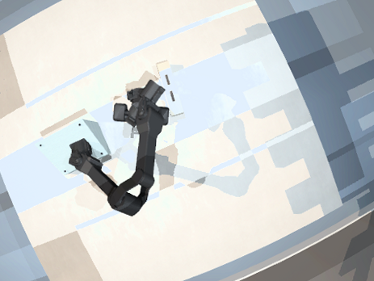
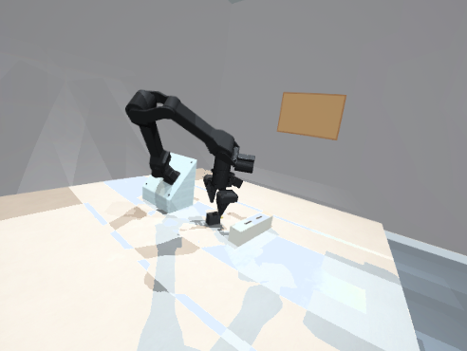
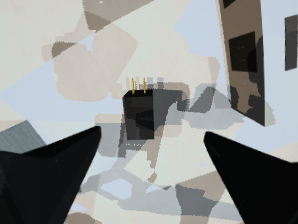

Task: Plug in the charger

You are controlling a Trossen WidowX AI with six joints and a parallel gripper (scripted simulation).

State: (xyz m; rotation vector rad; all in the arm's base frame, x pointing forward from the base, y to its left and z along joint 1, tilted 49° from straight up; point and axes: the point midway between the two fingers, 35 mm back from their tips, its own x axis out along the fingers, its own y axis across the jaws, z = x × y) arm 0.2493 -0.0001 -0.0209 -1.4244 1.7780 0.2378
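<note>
The end effector [image 2: 219, 209] hangs right over the charger [image 2: 214, 218], fingers spread wide and gripping nothing. From the wrist view, the charger [image 3: 138, 117] sits squarely in the gap between the two dark fingers, its two gold prongs [image 3: 138, 85] pointing to the top of the frame. Neither finger touches it.

The charger lies on the surface [image 2: 308, 304] near the middle, toward the far edge, just beside the strip [image 2: 251, 229] and apart from it. In the top view the arm covers the charger completely, but the strip [image 1: 176, 108] peeks out next to the wrist, its two slots showing. In the wrist view the strip [image 3: 245, 65] runs up the right side of the frame.

So where do we stand? By my reading, very early. Nothing is grasped, nothing is plugged, and the left outlet is unfilled. The approach looks lined up; what remains is almost everything: lower around the body, close on it, lift, turn the prongs to face the outlet, then push both in straight against that shutter. Which of the two slots counts as the left one I cannot settle from these views.

The arm's pale base block [image 2: 182, 192] sits well back toward the far left corner.
</note>
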